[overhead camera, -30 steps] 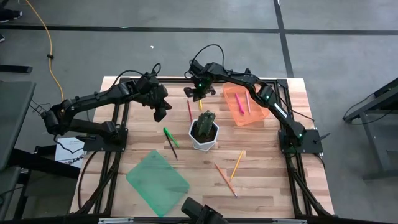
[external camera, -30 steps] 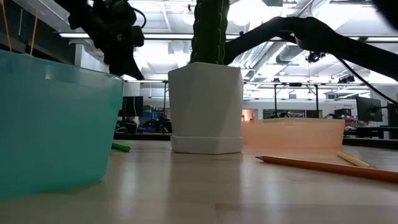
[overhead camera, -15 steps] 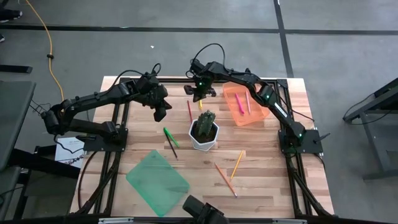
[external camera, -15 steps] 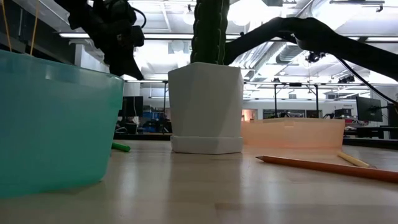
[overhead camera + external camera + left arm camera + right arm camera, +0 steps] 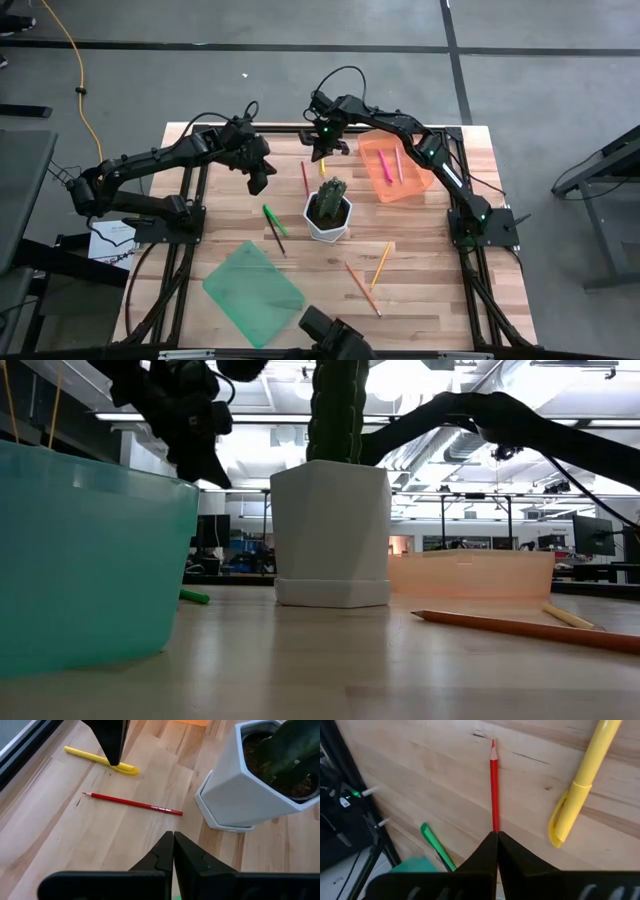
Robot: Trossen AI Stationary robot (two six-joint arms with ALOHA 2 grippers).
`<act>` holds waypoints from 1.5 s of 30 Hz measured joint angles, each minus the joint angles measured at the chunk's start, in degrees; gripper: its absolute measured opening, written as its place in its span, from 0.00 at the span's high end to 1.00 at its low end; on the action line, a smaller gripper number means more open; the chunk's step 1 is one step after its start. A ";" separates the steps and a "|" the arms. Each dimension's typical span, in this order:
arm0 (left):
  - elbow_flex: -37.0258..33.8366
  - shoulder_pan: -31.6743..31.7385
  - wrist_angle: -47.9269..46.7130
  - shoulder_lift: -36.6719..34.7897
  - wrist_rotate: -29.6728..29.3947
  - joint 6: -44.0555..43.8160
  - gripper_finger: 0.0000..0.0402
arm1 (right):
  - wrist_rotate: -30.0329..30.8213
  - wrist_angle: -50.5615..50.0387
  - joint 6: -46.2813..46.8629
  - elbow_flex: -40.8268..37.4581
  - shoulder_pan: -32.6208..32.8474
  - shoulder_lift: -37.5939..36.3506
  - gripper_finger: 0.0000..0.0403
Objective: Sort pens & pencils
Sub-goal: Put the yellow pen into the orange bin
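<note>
A red pencil (image 5: 304, 178) and a yellow pen (image 5: 322, 168) lie on the table left of and behind the cactus pot (image 5: 328, 212). A green pen (image 5: 272, 216) and a dark pencil (image 5: 277, 238) lie near the pot's left side. Two orange pencils (image 5: 381, 264) (image 5: 362, 288) lie nearer the front. My right gripper (image 5: 496, 839) is shut and hovers over the yellow pen (image 5: 582, 780) and the red pencil (image 5: 494, 785). My left gripper (image 5: 173, 849) is shut and hangs left of the red pencil (image 5: 132, 802).
A pink tray (image 5: 412, 185) at the far right holds two pinkish sticks (image 5: 385, 166). A green tray (image 5: 253, 293) sits at the near left and fills the low view's left side (image 5: 90, 560). The white pot (image 5: 330, 530) with its cactus stands mid-table.
My right gripper has turned a little about its wrist above the yellow pen. Its fingers stay shut. The pens and pencils lie where they were.
</note>
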 joint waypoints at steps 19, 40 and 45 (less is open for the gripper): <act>0.00 0.00 0.88 0.00 -0.12 -0.02 1.00 | 1.85 -0.56 -3.39 0.00 0.20 0.11 1.00; 0.00 -0.02 0.66 0.00 -0.04 -0.24 1.00 | -0.73 23.22 4.30 0.00 -2.86 0.14 1.00; 0.00 0.00 0.66 0.00 -0.02 -0.24 1.00 | 3.30 26.20 4.02 0.04 -2.90 0.03 1.00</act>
